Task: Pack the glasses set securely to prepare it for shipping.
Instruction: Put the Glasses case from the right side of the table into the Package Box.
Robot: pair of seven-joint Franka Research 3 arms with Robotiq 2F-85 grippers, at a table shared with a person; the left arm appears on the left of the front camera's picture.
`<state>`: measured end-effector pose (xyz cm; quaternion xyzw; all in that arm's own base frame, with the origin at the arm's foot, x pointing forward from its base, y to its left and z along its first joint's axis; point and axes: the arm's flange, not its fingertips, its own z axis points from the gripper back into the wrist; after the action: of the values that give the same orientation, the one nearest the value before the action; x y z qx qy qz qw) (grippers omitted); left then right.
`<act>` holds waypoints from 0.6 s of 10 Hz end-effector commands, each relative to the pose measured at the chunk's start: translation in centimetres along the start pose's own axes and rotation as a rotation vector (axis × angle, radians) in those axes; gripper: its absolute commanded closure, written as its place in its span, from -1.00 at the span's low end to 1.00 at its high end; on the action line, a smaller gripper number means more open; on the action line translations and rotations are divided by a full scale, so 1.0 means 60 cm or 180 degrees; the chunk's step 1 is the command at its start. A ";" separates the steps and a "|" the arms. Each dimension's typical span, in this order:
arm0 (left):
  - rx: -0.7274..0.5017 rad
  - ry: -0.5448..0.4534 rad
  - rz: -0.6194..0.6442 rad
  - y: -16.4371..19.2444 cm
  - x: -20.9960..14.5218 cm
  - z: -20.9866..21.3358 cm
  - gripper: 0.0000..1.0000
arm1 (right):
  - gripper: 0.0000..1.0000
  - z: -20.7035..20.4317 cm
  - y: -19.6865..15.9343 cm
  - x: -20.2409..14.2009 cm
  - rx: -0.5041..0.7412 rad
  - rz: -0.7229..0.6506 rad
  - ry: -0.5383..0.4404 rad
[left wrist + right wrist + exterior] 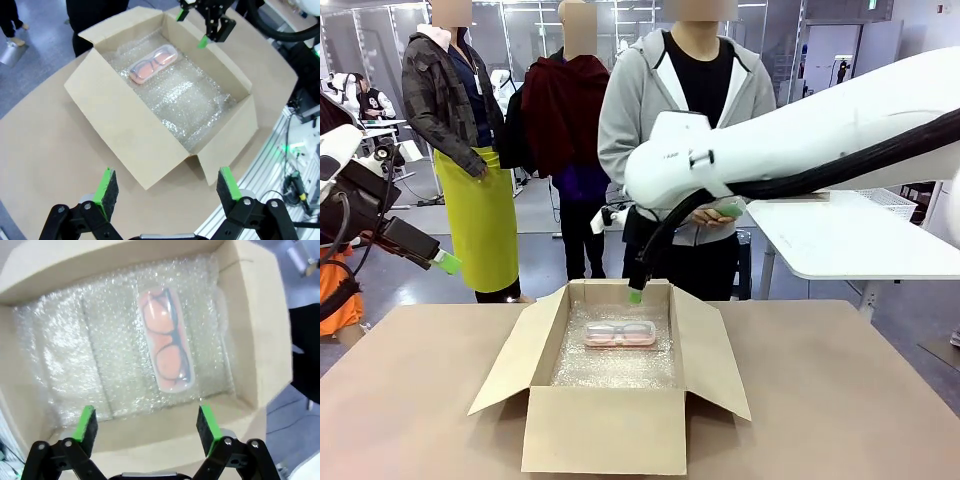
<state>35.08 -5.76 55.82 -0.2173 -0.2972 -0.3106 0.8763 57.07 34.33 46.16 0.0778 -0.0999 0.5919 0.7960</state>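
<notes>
One cardboard box (605, 430) stood open on the table (840, 400), its two side flaps splayed outward. A layer of bubble wrap (610, 368) lined its floor. On that wrap lay one pale pink case (620, 335), flat, toward the far end of the box and crosswise to it. It touched no wall. Through its clear top I could see one pair of dark eyeglass frames (167, 340). Nothing else lay in the box.

The second piece of the set, the mint green case (730, 210), was outside the box. It sat in the person's hands (705, 215) at the far side of the table, partly hidden behind my right arm.

My right gripper (147, 422) hung over the far rim of the box, above the pink case. Its two green pads were spread wide with nothing between them. My left gripper (167, 187) was up and off to the left, well apart from the box, looking down on it. Its fingers were likewise parted and empty.

Count: one box, two cases, one of them inside.
</notes>
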 end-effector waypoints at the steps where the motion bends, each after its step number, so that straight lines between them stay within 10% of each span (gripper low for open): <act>1: -0.0050 -0.0055 -0.0006 0.001 0.001 0.001 -1.00 | -1.00 0.042 0.055 -0.103 -0.0134 -0.0526 -0.0584; 6: -0.0050 -0.0055 -0.0006 0.001 0.001 0.001 -1.00 | -1.00 0.121 0.128 -0.354 -0.0562 -0.1998 -0.1069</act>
<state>35.08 -5.79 55.85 -0.2170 -0.2974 -0.3105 0.8764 46.03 15.84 48.01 0.1414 -0.2470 0.3162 0.9050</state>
